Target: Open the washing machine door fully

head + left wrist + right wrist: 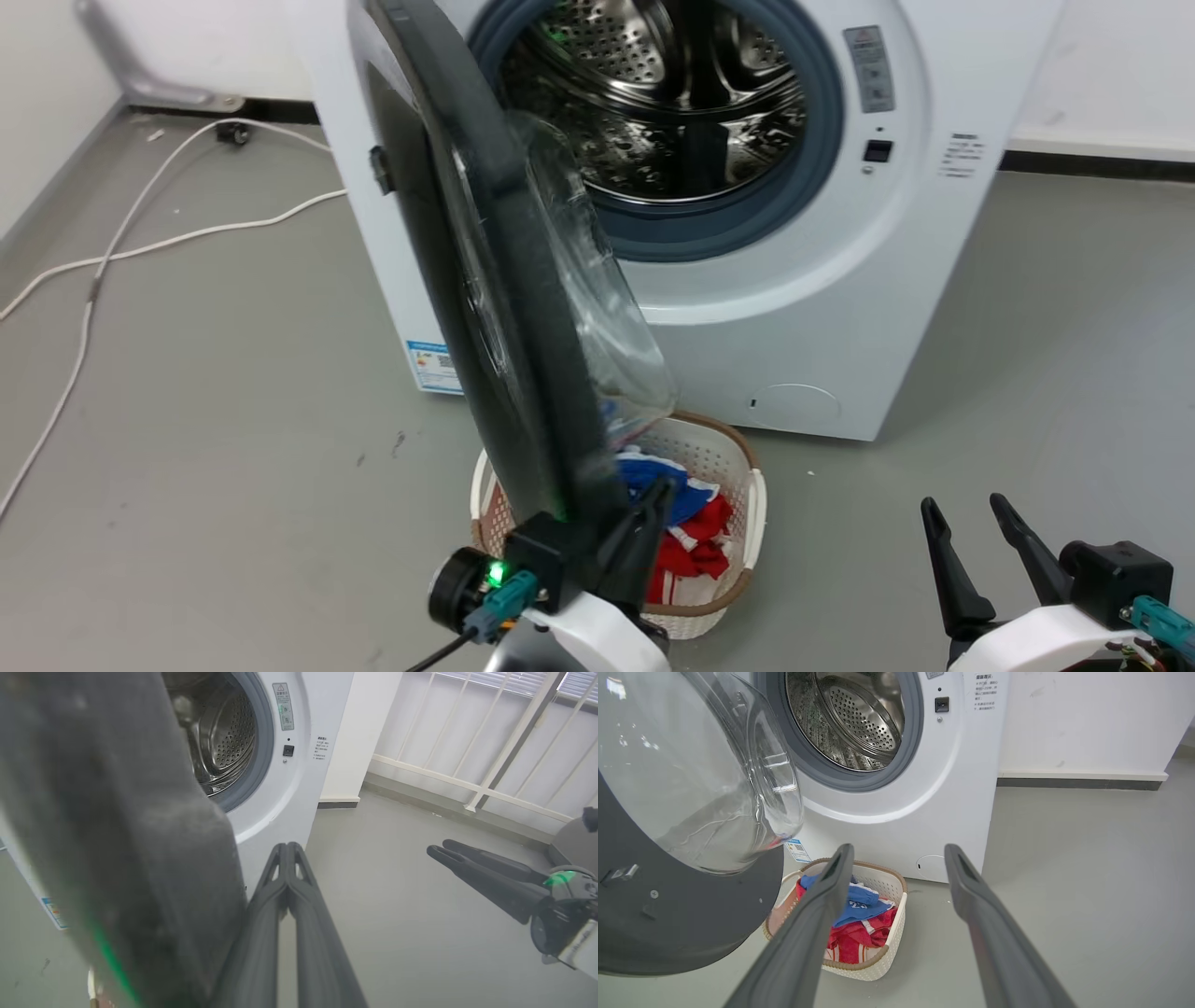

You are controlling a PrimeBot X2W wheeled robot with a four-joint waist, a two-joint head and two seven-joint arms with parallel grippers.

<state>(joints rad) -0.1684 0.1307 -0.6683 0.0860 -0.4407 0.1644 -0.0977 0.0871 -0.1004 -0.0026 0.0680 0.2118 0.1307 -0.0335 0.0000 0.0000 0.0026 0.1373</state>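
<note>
A boxy white washing machine [803,308] with smooth enamelled panels is seen standing on a matt grey floor [233,420]. Its washing machine door [523,308], a large round glossy black disc with a bulging clear glass bowl, is swung out from the hinge on the view's left and is seen nearly edge-on from the head. In the right wrist view the bowl and the dark inner face of the door [682,914] are shown, clear of the opening. The perforated steel drum [653,93] is exposed inside a thick grey rubber ring [822,140].

Below the door's lower edge an oval white latticed basket [738,457] with a brown rim is set on the floor, and crumpled red, blue and white clothes [691,532] are heaped in it.

The left gripper [286,851] is held just beside the door's lower rim, its long dark tapered fingers pressed together with nothing between them; whether the rim is touched cannot be told. The right gripper [966,513] is held low and well apart from the door, its fingers spread wide and empty.

A thin white cable [140,243] is trailed across the floor to the machine's left.
</note>
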